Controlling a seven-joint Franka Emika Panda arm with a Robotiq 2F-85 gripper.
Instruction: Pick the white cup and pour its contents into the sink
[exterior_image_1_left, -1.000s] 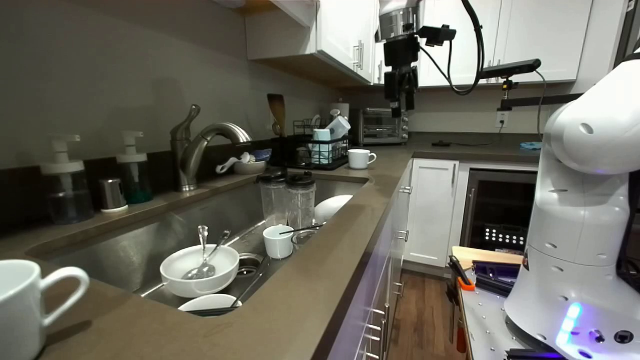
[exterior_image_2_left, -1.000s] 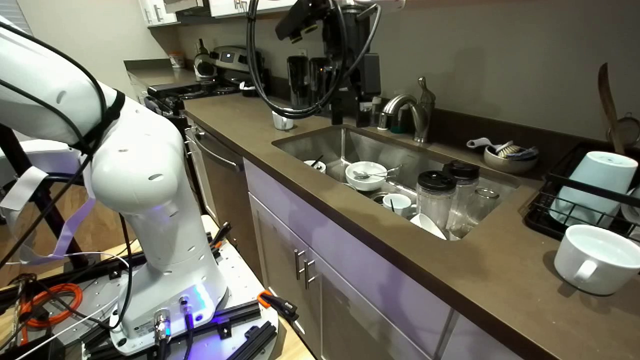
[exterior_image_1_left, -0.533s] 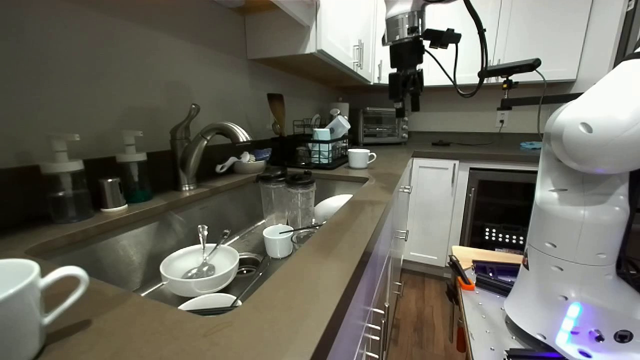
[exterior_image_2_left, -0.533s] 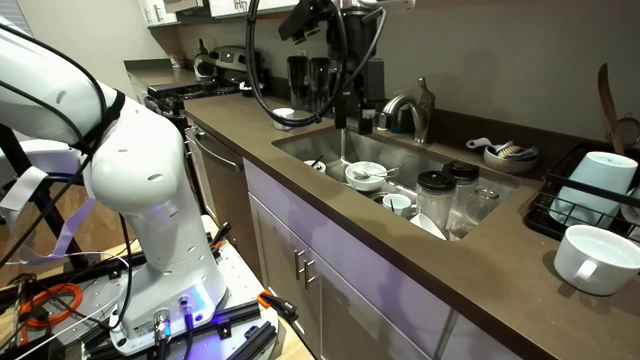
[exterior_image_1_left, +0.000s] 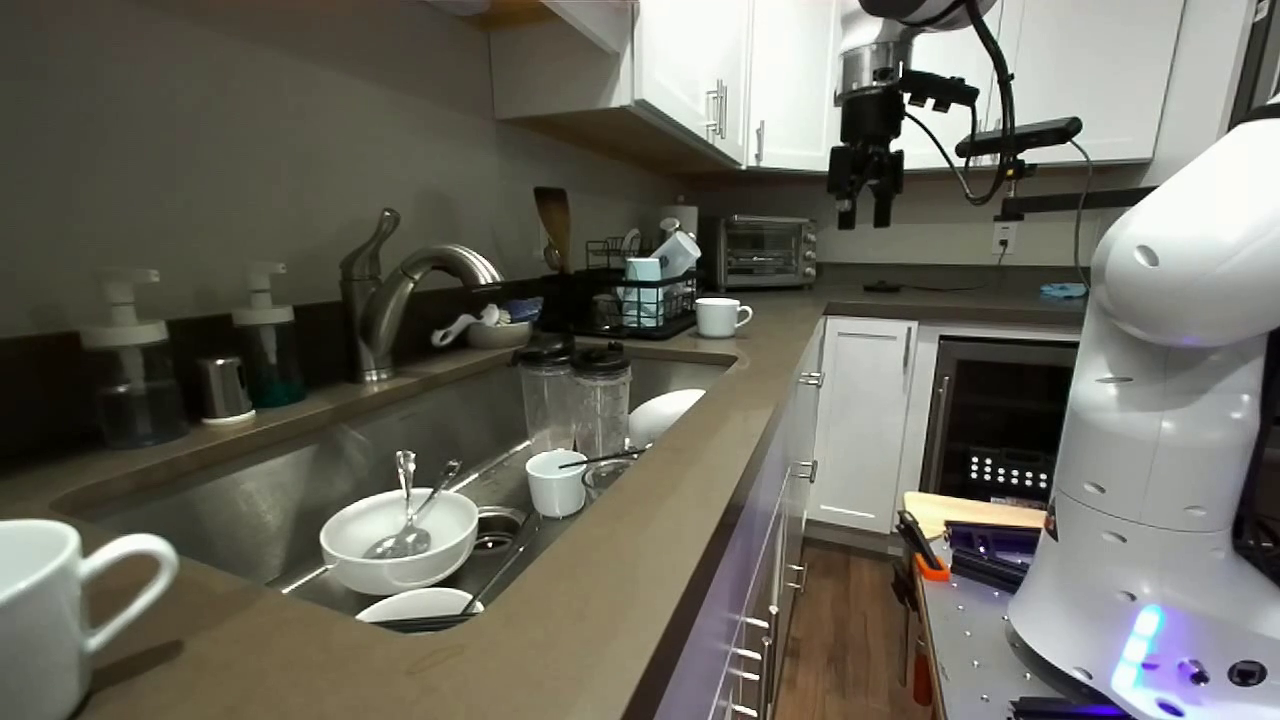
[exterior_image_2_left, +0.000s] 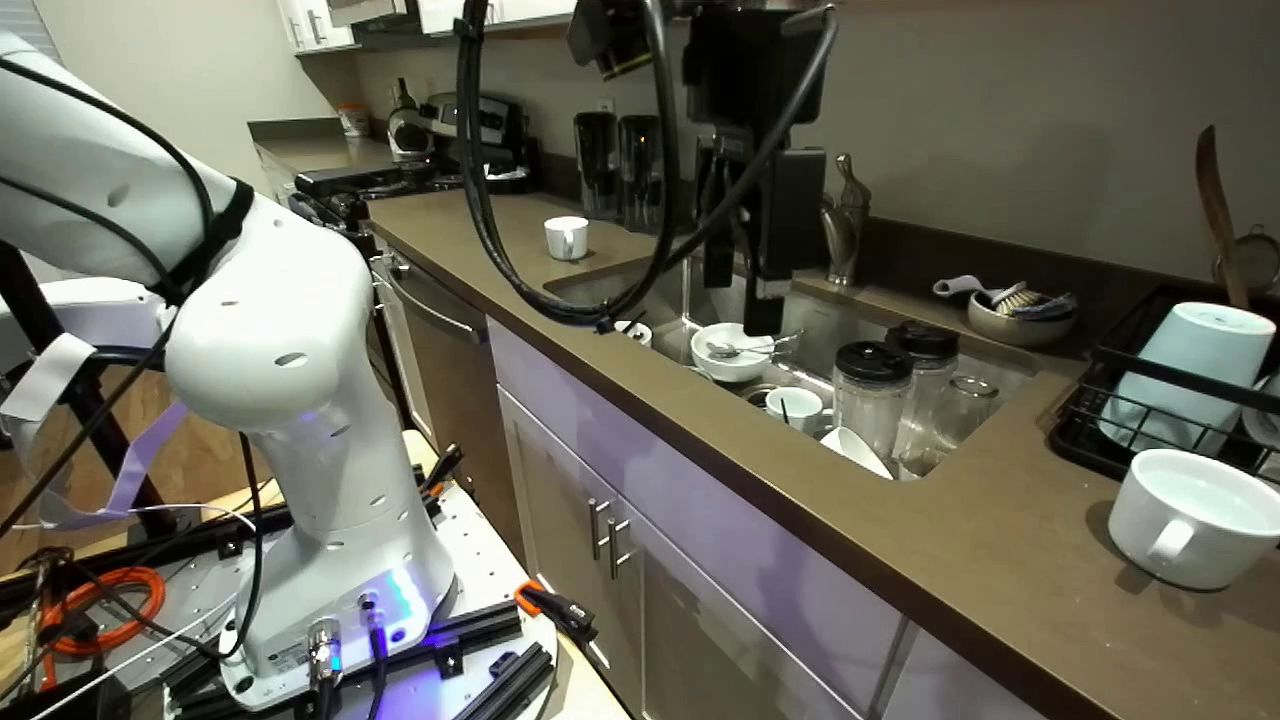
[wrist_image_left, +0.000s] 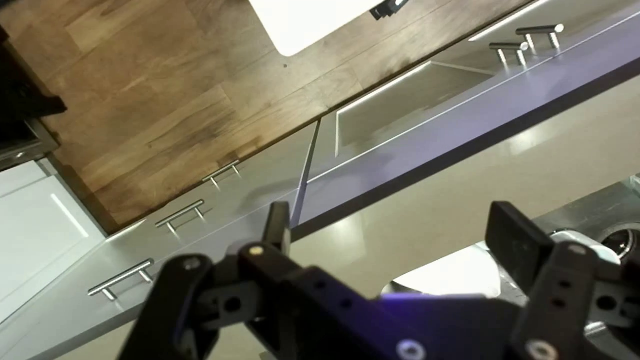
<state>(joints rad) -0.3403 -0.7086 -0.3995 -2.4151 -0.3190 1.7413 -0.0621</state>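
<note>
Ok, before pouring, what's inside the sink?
The sink holds a white bowl with cutlery, a cup, two black-lidded bottles and more dishes. What's under the bowl is covered; in both exterior views the counter hides part of the sink.

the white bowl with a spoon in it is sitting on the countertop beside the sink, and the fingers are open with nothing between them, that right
Not quite: the white bowl with a spoon in it is down inside the sink, not on the countertop, as both exterior views show. The fingers are indeed open with nothing between them.
</note>
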